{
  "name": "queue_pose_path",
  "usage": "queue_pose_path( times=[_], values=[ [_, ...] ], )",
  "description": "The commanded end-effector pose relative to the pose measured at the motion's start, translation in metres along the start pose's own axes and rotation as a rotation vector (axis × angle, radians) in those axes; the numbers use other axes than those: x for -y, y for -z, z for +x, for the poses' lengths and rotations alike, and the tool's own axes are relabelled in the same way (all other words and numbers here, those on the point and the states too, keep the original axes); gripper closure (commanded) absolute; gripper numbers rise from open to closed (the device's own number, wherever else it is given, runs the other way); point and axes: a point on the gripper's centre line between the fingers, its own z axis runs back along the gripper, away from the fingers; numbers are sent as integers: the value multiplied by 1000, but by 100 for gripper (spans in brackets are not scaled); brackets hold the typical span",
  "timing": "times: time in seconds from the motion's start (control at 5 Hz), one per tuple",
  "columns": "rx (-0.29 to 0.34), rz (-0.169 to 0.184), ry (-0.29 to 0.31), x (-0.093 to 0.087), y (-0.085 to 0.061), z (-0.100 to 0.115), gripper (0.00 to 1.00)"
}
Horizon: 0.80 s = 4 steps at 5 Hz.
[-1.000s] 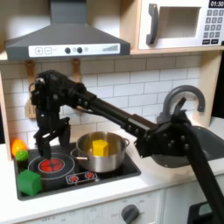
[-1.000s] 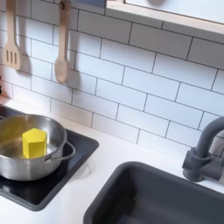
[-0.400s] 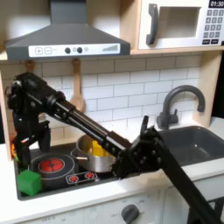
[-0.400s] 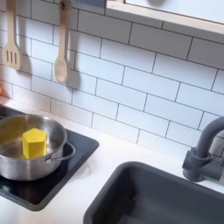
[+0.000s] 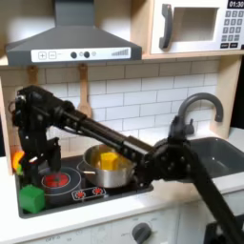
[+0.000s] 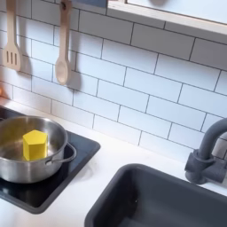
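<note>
Since the picture of a second ago your arm [image 5: 95, 129] has swung from above the red burner toward the first exterior view's left, and from the picture just before this one it has eased back a little and lower; the second exterior view is unchanged apart from the tap.

Going by size: the arm stretches from its base near the sink [image 5: 214, 152] across the stove [image 5: 91, 195] to the far corner. The steel pot [image 5: 110, 170] sits on the stove's right half with a yellow block [image 6: 34, 144] inside it, resting on the pot's floor and clear of the rim. The red burner [image 5: 55, 179] lies just left of the pot. A green block [image 5: 32, 198] stands on the stove top at its front left corner. A small yellow and green thing [image 5: 17, 162] sits by the wall at the far left.

Your hand [image 5: 31, 167] hangs over the stove's left edge, between that small thing and the red burner, above and behind the green block. Its fingers point down, but it is dark and small here and I cannot tell whether they are spread or closed; nothing seems to be in them.

As I read it, you are in the approach, lining up over the left corner. Before lowering, centre over whichever piece you want and check that the fingers are apart.
</note>
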Motion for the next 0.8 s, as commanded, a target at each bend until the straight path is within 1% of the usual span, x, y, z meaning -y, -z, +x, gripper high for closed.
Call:
queue_pose_path(
  times=[0.0, 0.2, 0.4, 0.6],
  values=[
    [8, -17, 25, 7, -12, -31, 0],
    [26, -17, 25, 5, -17, -33, 0],
    [7, -21, 42, 11, -11, -39, 0],
    [13, -19, 45, 13, -14, -44, 0]
  ],
)
